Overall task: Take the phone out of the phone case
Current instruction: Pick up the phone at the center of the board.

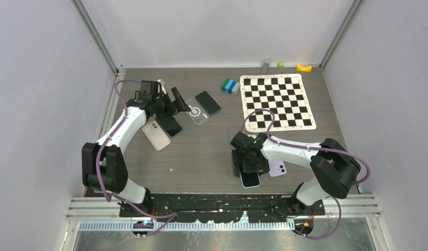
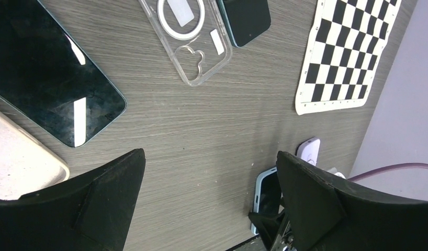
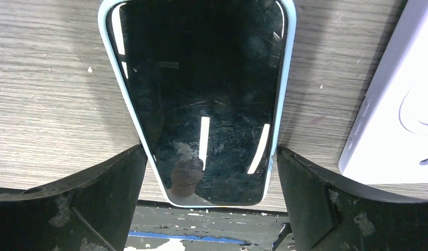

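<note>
Overhead, the right arm [image 1: 285, 149] half hides it — its wrist view shows the right gripper [image 3: 209, 172] spread wide, empty, astride the phone [image 3: 201, 94] in its blue case [image 3: 286, 73] at the table [image 1: 201, 157] edge. The left gripper [image 2: 211, 157] gapes empty too.

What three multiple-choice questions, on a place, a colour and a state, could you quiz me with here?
1. Where on the table is the chessboard? A near left; B far right; C centre.
2. What colour is the case on the phone under the right end effector? A red; B light blue; C yellow.
3. The clear case is: A holding a phone; B standing on edge; C empty, lying flat.
Answers: 1 B, it lies towards the far right corner in the top view. 2 B, a light blue rim frames the dark screen. 3 C, the table shows through it.
</note>
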{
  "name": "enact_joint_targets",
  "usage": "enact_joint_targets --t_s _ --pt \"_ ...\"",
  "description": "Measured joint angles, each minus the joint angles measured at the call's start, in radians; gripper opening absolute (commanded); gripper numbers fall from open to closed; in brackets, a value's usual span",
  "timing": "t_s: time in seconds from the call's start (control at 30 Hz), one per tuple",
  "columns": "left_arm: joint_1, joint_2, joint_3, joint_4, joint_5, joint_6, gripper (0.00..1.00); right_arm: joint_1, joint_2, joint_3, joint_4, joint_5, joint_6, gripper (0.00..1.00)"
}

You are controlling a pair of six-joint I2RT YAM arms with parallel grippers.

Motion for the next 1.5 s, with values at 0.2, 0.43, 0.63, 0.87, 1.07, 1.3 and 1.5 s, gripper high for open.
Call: enact_joint_targets --t_s 0.2,0.43,0.63,0.87,1.07,1.3,1.5 --pt "0.000 -0.028 -0.011 -0.006 -0.039 0.034 1.00 0.012 0.022 0.015 -0.002 0.018 0.008 0.69" --pt "-0.019 -0.048 -0.017 0.000 -0.021 0.071 0.87 0.021 0.008 0.014 0.003 0.038 -0.005 0.47" --pt "-0.146 -0.048 -0.095 0.078 0.063 0.069 0.87 0.005 -0.041 0.009 0.106 0.086 -0.040 0.46" --pt "-0.244 -0.022 -0.228 0.213 0.160 -0.023 0.87 -0.016 -0.053 0.048 0.196 0.053 -0.117 0.46" --pt "-0.308 0.008 -0.237 0.312 0.188 -0.076 0.87 -0.029 -0.053 0.110 0.254 -0.020 -0.177 0.46" --pt "-0.338 0.038 -0.245 0.415 0.203 -0.152 0.69 -0.037 -0.052 0.183 0.294 -0.116 -0.216 0.46" --pt "-0.338 0.040 -0.251 0.477 0.209 -0.200 0.44 -0.056 -0.051 0.215 0.317 -0.190 -0.216 0.46"
